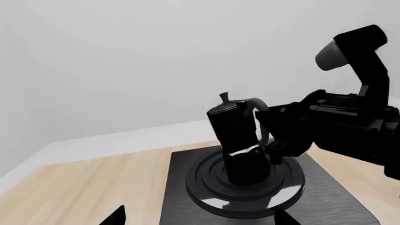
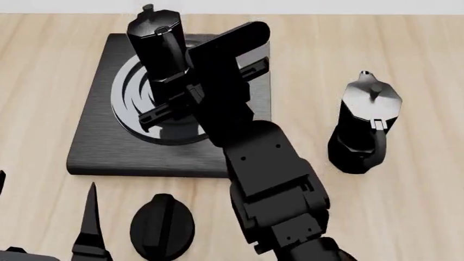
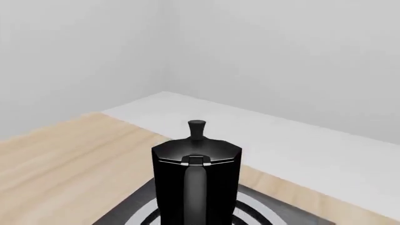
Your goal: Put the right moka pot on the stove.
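The left moka pot (image 2: 154, 38) stands upright on the round burner of the stove (image 2: 108, 147). My right gripper (image 2: 177, 87) is shut on its curved handle. In the left wrist view the pot (image 1: 234, 131) rests on the burner rings of the stove (image 1: 181, 187), with my right gripper (image 1: 270, 140) at its handle. In the right wrist view the pot (image 3: 196, 173) fills the centre above the stove (image 3: 134, 213), and my own fingers are hidden. My left gripper (image 2: 43, 201) is open and empty in front of the stove; it also shows in the left wrist view (image 1: 200, 218).
The other, identical moka pot (image 2: 362, 125) stands on the wooden table to the right of the stove. A small black round knob (image 2: 163, 225) lies in front of the stove, between my two arms. A white wall lies beyond the table's far edge.
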